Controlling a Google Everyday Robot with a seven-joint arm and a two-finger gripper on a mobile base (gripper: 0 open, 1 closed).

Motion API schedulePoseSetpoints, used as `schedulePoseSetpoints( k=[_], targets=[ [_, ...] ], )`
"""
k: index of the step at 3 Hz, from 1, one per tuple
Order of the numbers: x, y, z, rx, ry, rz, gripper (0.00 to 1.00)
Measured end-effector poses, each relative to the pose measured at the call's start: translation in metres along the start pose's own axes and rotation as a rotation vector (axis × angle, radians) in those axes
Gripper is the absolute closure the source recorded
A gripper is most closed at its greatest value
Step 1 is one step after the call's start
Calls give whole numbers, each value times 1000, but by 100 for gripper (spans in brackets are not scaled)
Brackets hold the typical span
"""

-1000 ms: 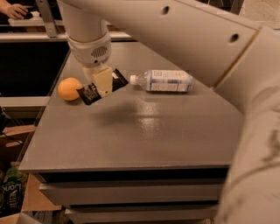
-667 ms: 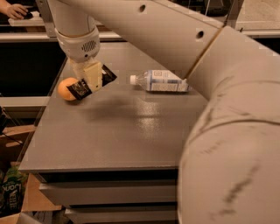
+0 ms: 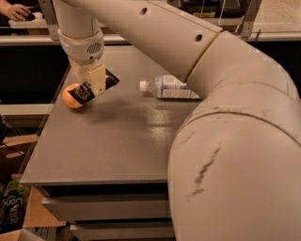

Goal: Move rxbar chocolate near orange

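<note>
The rxbar chocolate [image 3: 83,92], a flat bar in a black wrapper with white lettering, is held tilted in my gripper [image 3: 95,83], which is shut on its middle. The bar hangs just above the table's left side. Its lower left end overlaps the orange [image 3: 71,97], a round orange fruit resting near the table's left edge. I cannot tell whether the bar touches the orange. My arm reaches in from the right and covers much of the view.
A clear plastic bottle with a white label [image 3: 164,86] lies on its side at the back middle of the grey table [image 3: 108,146]. Boxes and packages sit on the floor at the lower left. A person's hand [image 3: 16,10] shows at the far top left.
My gripper has moved left with the bar, which now overlaps the orange. The arm has swung closer and fills more of the view. The bottle has not moved.
</note>
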State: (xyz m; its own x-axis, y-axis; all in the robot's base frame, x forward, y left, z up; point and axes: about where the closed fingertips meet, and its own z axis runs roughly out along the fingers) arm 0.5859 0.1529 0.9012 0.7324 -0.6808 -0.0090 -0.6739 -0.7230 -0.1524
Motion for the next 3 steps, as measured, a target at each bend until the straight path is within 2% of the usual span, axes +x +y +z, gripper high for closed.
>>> schedulePoseSetpoints(
  k=[1,3],
  targets=[
    [1,1,-3,6,-6,-21,100],
    [1,11,1,-15,-11,-52,100]
  ],
)
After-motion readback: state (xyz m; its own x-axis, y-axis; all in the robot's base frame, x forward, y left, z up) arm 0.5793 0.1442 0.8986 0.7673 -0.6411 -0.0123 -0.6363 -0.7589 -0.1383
